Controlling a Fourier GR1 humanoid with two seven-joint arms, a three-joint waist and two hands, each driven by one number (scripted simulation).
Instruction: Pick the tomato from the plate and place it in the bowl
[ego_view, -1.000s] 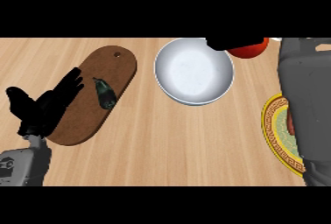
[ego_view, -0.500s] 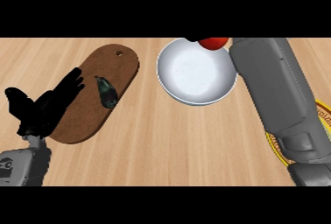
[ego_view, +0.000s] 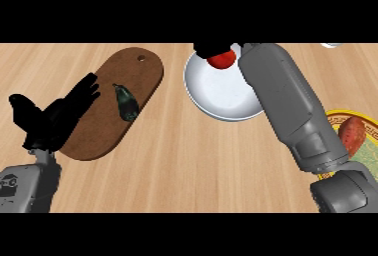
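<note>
Placing step: my right hand (ego_view: 210, 49) curls its fingers round the tomato (ego_view: 221, 61) over the far rim of the bowl (ego_view: 221, 97) (my left hand (ego_view: 52, 120) rests open). Next, I'd lower slightly and uncurl.

One cam, head-mounted, looking steeply down on the counter (ego_view: 192, 165). It's near top-down, wood filling the pic side to side. Robot's at the bottom: left forearm (ego_view: 29, 185) and right forearm (ego_view: 288, 105) both come in from the lower edge, so far side of counter = top of pic. Not mirrored: left hand (ego_view: 52, 117) at frame left, right hand (ego_view: 210, 49) up at the top edge, curled on the tomato (ego_view: 221, 60). Close-in framing: cutting board (ego_view: 125, 75) fits whole, bowl (ego_view: 221, 92) top-centre, plate (ego_view: 336, 116) cropped by the right edge.
</note>
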